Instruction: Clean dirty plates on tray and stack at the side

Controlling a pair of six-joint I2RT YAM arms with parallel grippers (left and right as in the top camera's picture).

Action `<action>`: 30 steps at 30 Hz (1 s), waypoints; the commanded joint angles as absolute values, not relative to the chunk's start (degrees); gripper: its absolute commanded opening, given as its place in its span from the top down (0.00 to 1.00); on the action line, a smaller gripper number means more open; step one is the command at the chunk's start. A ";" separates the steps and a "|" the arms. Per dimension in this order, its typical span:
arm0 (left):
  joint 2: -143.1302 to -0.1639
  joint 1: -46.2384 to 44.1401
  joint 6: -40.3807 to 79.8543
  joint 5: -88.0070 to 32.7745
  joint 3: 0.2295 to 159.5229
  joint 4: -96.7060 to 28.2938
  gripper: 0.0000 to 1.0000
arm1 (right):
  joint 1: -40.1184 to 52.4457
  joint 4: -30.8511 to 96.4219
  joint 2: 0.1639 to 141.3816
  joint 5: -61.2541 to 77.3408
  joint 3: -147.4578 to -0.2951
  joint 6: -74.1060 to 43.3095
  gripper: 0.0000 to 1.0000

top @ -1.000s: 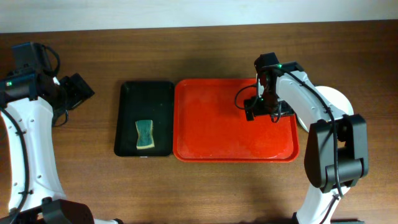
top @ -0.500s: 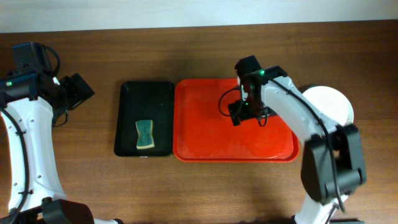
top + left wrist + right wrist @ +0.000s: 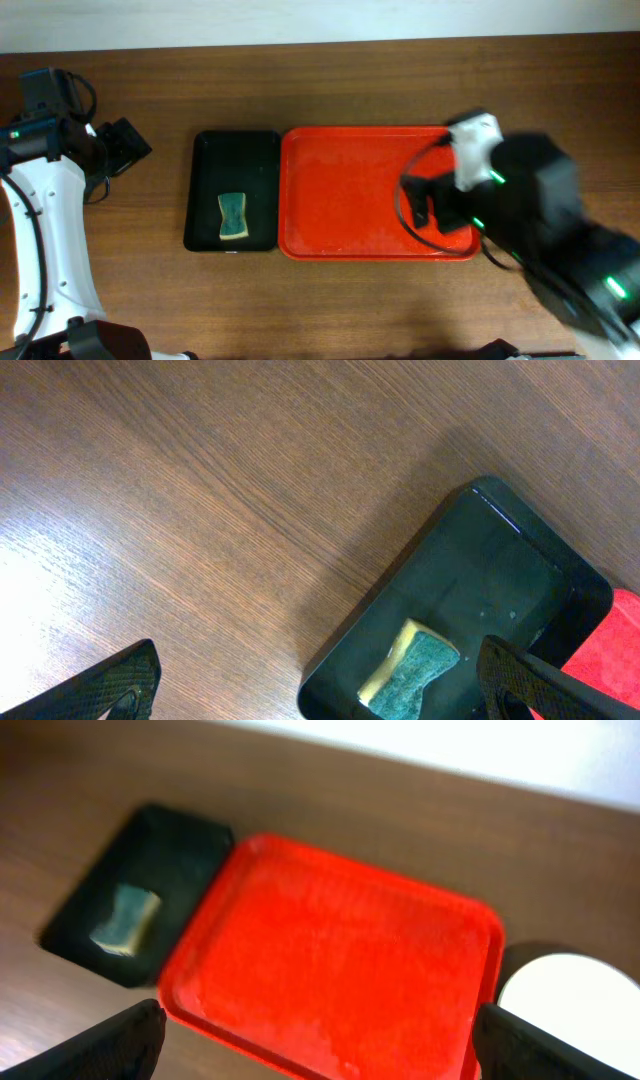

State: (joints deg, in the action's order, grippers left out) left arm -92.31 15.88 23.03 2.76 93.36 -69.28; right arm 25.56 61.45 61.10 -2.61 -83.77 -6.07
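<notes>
The red tray (image 3: 340,195) lies mid-table with nothing on it; it also shows in the right wrist view (image 3: 330,950). A white plate (image 3: 565,995) rests on the table just right of the tray. Whether other plates lie under it, I cannot tell. In the overhead view my raised, blurred right arm (image 3: 520,200) hides the plates. My right gripper (image 3: 320,1045) is open and empty, high above the tray. My left gripper (image 3: 320,695) is open and empty, above the table at the black tray's left edge, and also shows far left in the overhead view (image 3: 125,145).
A narrow black tray (image 3: 235,150) sits left of the red tray and holds a green-and-yellow sponge (image 3: 232,216), which also shows in the left wrist view (image 3: 410,670). Bare wooden tabletop surrounds both trays.
My right arm has risen from low over the red tray and swung right and toward the camera, now blurred and covering the plates. The left arm has not moved.
</notes>
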 commanded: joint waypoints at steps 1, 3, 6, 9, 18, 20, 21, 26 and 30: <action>-92.33 16.03 23.55 2.35 93.36 -69.32 0.01 | 25.82 61.52 50.19 -3.29 -83.79 -6.22 0.02; -92.33 16.03 23.55 2.35 93.36 -69.32 0.01 | 25.80 61.76 46.11 -3.79 -83.79 -5.93 0.02; -92.33 16.03 23.55 2.33 93.36 -69.32 0.01 | 25.80 63.22 39.29 -5.17 -83.79 -4.67 0.02; -92.33 16.03 23.55 2.35 93.38 -69.32 0.01 | 25.45 64.73 31.70 -5.21 -83.00 -4.64 0.01; -92.33 16.03 23.55 2.35 93.36 -69.32 0.01 | 19.11 61.14 6.90 -5.23 -64.20 -4.69 0.02; -92.33 16.03 23.55 2.35 93.38 -69.32 0.01 | 16.82 57.69 3.88 -5.21 -58.85 -4.69 0.02; -92.33 16.03 23.55 2.33 93.36 -69.32 0.01 | 15.77 55.51 2.85 -5.19 -56.40 -4.69 0.02; -92.33 16.03 23.55 2.35 93.38 -69.32 0.01 | 9.19 36.49 0.25 -4.27 -40.25 -4.71 0.02; -92.33 16.03 23.55 2.35 93.38 -69.32 0.01 | 5.72 14.02 0.25 -0.84 -28.21 -4.91 0.02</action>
State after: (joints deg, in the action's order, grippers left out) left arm -92.31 15.88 23.05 2.74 93.34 -69.30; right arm 8.05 23.90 0.93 -3.79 -34.68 -4.73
